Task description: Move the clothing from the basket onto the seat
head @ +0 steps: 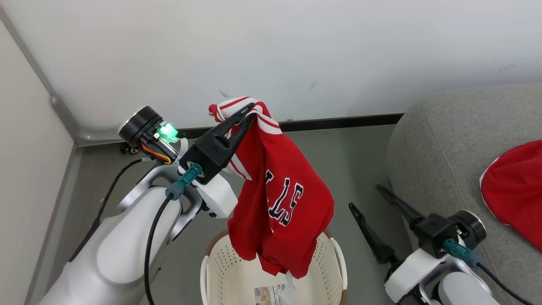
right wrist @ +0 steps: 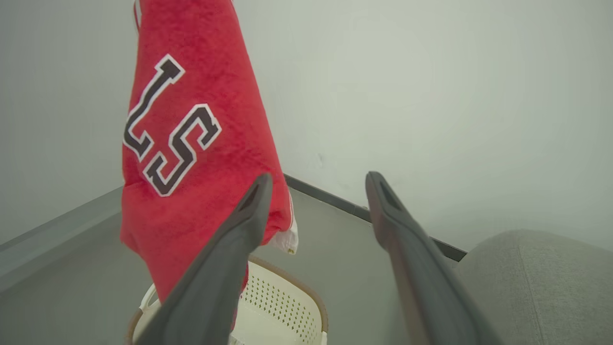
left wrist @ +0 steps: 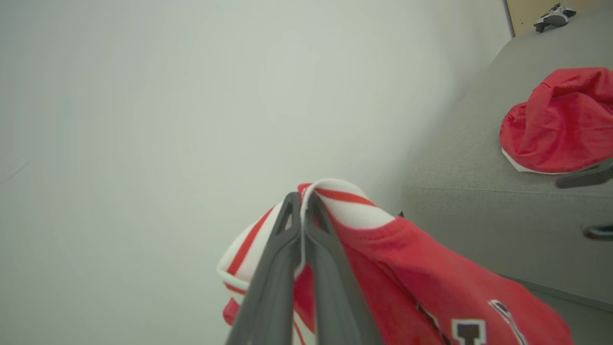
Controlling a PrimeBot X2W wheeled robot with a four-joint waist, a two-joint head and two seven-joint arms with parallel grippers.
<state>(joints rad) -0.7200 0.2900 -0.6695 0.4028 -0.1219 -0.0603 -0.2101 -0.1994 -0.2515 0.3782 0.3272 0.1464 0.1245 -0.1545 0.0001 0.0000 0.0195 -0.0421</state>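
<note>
My left gripper [head: 250, 111] is shut on the striped white collar of the red jersey [head: 279, 199], which hangs high over the cream basket [head: 220, 271]. The jersey's lower hem dangles just inside the basket's brown rim. In the left wrist view the gripper [left wrist: 300, 199] pinches the jersey [left wrist: 431, 282] at its striped trim. A plain red garment [head: 514, 190] lies crumpled on the grey seat [head: 440, 140] at the right. My right gripper [head: 366, 197] stands open between basket and seat, holding nothing. The right wrist view shows the jersey [right wrist: 191, 143] hanging above the basket [right wrist: 282, 306].
A white wall with a dark baseboard [head: 338, 123] runs behind the basket. A corner with a grey moulding [head: 63, 114] closes the left side. Grey floor [head: 351, 169] lies between basket and seat. A label sticker [head: 271, 294] shows on the basket's bottom.
</note>
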